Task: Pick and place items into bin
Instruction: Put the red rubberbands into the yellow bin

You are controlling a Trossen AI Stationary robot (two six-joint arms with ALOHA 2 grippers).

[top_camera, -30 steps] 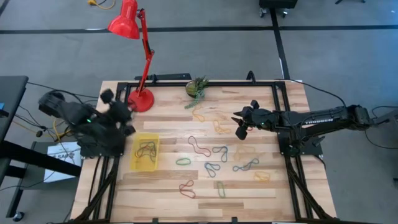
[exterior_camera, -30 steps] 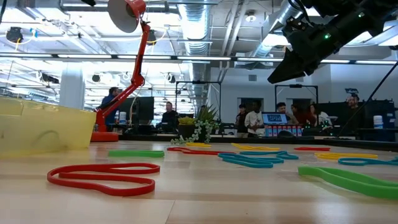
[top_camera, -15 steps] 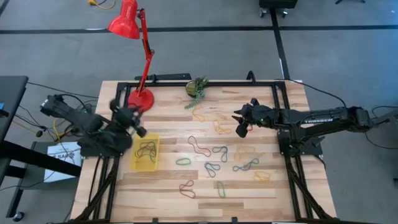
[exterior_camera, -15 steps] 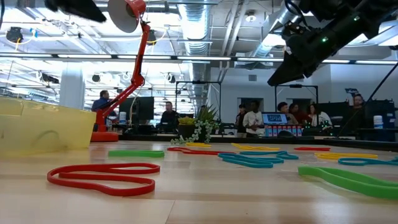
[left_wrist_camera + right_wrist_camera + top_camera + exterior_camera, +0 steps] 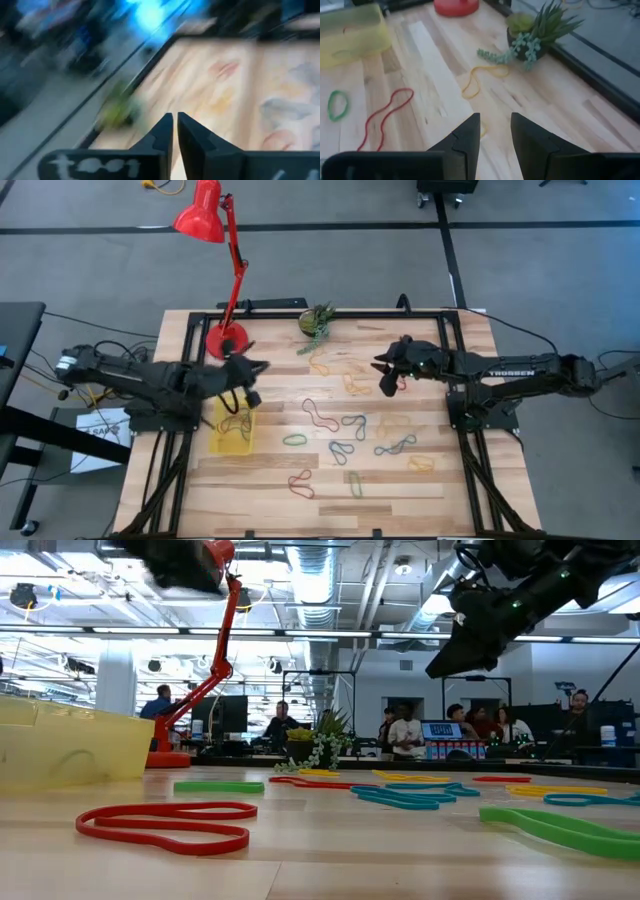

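Left claw (image 5: 250, 368): clenched, apparently empty though its view is blurred, hovering above the bin's (image 5: 215, 442) far end. Right claw (image 5: 388, 383): released, above the yellow band (image 5: 479, 80) near the plant (image 5: 317, 321). Descend vertically there, straddling one strand. The other bands (image 5: 340, 425) lie mid-tabletop (image 5: 400, 500). Keep clear of the lamp base (image 5: 226, 341); open room remains toward the near edge.

Left gripper (image 5: 252, 370) nearly closed; right gripper (image 5: 385, 378) parted, both raised.
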